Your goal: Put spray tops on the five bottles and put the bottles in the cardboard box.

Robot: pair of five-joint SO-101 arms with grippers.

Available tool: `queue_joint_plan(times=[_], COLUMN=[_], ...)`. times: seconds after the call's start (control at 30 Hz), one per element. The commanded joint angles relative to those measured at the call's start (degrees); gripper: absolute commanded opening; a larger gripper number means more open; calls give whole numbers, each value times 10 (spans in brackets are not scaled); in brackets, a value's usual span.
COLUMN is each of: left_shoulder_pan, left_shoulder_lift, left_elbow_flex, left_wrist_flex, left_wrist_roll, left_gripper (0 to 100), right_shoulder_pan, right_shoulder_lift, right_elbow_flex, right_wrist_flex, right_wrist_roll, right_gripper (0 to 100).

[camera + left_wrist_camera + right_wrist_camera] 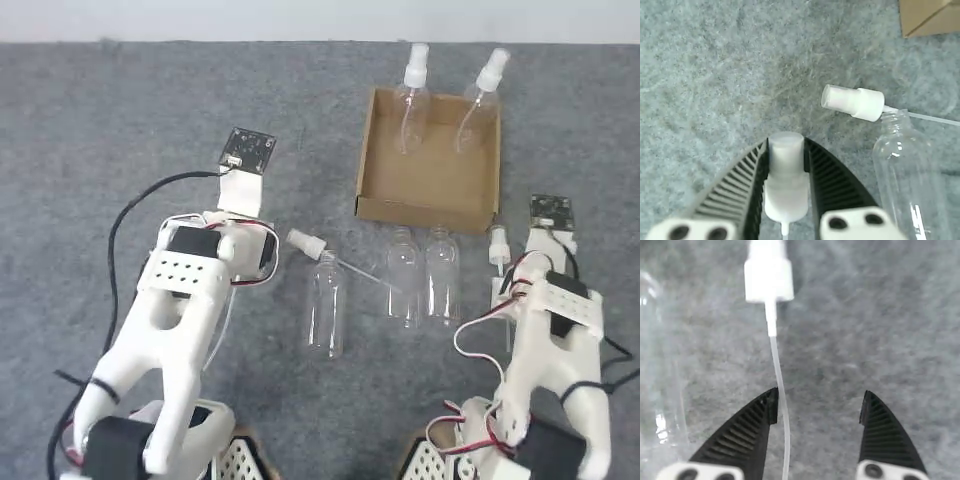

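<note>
Now, left gripper (pixel 786 145): pinching white spray top (pixel 785 175).
Right gripper (pixel 820 394): gaping around thin tube (pixel 780 375).
Clear bottle (pixel 326 305): lying near cardboard box (pixel 425 185).

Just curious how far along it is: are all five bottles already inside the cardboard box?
No, just two bottles rest in the cardboard box; three other bottles lie outside, in front of it.

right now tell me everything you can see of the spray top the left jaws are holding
The spray top looks like white plastic: a round cap at the front, a wider collar behind it and a thin tube starting at the rear. It is clamped in the left gripper, whose black ribbed jaws press on both its sides. Its cap reaches just past their tips, over the grey carpet. Whether it touches the carpet is unclear.
</note>
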Motion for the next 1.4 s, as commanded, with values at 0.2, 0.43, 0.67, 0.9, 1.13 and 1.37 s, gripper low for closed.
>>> queue_joint_plan(times=[0.2, 0.43, 0.67, 0.9, 1.13, 1.37], left_shoulder_pan=[-3, -3, -3, -3, -3, -3], left_shoulder_lift=[-38, -38, -38, -38, -38, -38], left_elbow_flex=[12, 47, 57, 57, 58, 58], left_wrist_flex=[-15, -48, -49, -49, -49, -49], left_wrist_roll=[4, 1, 1, 1, 1, 1], left_gripper=[13, 13, 13, 13, 13, 13], right_shoulder_pan=[-44, -218, -315, -309, -289, -255], right_shoulder_lift=[-71, -70, -66, 33, 77, 139], right_elbow_flex=[-183, -222, -223, -227, -215, -183], right_wrist_flex=[183, 218, 212, 176, 164, 116], right_wrist_roll=[9, -64, -84, -84, -84, -80], right_gripper=[213, 213, 210, 210, 210, 209])
